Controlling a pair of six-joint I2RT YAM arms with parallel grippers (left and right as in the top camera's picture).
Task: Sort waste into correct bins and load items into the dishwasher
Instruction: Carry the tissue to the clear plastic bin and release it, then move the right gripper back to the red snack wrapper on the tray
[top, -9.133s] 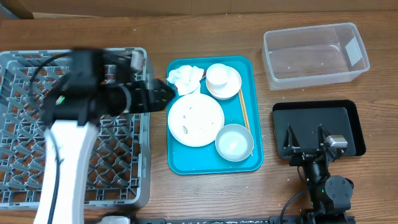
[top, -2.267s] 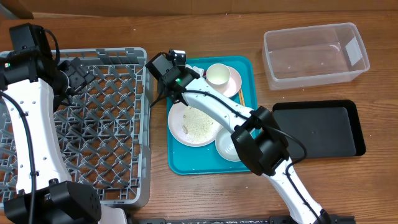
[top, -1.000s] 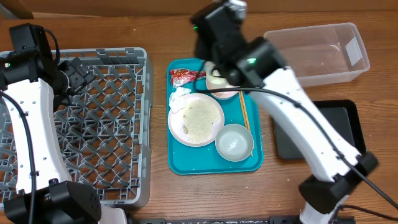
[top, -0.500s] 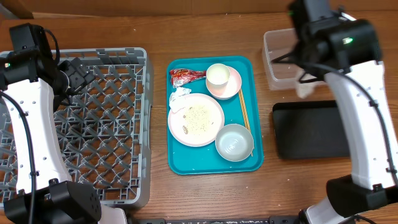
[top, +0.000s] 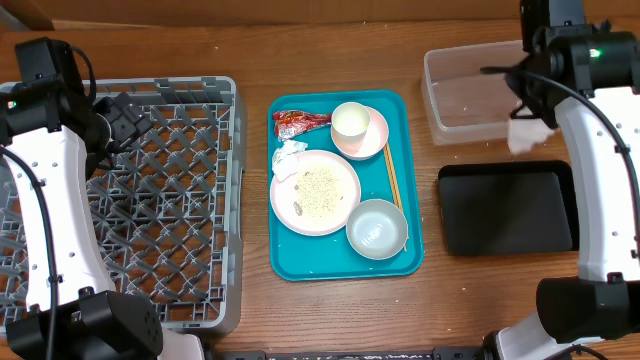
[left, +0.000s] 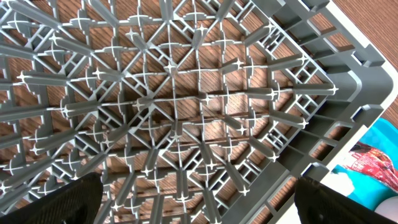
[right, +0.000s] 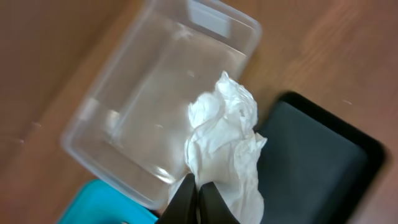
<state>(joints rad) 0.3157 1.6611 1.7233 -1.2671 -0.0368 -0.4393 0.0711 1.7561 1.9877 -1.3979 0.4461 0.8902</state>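
A crumpled white napkin (right: 224, 143) hangs from my right gripper (right: 199, 198), which is shut on its upper end. It hangs above the near edge of the clear tub (top: 480, 95), beside the black tray (top: 505, 210). On the teal tray (top: 300, 262) lie a red wrapper (top: 300, 122), a small white scrap (top: 289, 160), a plate (top: 315, 192) with rice crumbs, a cup (top: 350, 121) on a pinkish saucer (top: 376, 140), a bowl (top: 377, 228) and chopsticks (top: 393, 182). My left gripper (left: 199, 208) hovers open over the grey dish rack (top: 130, 210), holding nothing.
The rack's far right corner (left: 367, 93) borders the teal tray, where the red wrapper (left: 373, 158) shows. The clear tub (right: 155, 106) holds nothing. The black tray (right: 317, 162) lies right beside it on the wooden table (top: 470, 290).
My right arm has lifted the napkin from the teal tray to above the tub's near right edge. The left arm has moved left and a little lower.
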